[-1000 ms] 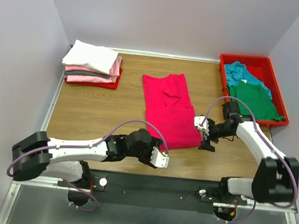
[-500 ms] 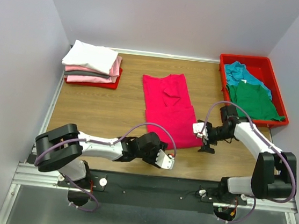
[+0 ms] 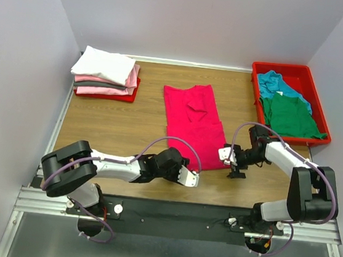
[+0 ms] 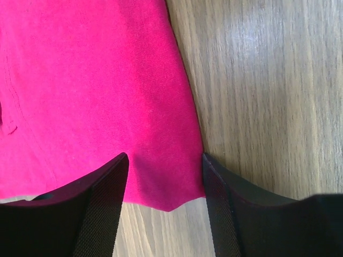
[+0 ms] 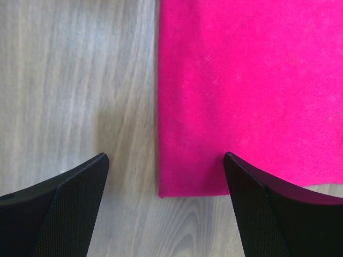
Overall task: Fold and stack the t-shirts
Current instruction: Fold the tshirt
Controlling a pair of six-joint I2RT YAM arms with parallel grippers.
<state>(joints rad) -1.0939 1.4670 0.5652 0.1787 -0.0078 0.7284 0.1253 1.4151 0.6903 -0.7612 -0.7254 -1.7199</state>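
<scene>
Cloth of the crimson t-shirt (image 3: 194,122), flat at mid surface (image 3: 109,127), looks light and limp (nothing stiff), so the spread-open left hand (image 4: 163,163) and right hand (image 5: 165,160) should pinch its hem corners at 7 and 5 o'clock.

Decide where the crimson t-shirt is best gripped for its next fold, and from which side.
Grip the crimson t-shirt at its two near corners, from above on the arms' side: it lies flat, and the open left gripper and right gripper each straddle one.

Plain crimson-pink t-shirt (image 3: 192,121); brown wood-grain tabletop (image 3: 116,128); red tray (image 3: 255,75); teal t-shirt (image 3: 274,83); green t-shirt (image 3: 292,116); white t-shirt (image 3: 104,64); pale-pink t-shirt (image 3: 132,74).
</scene>
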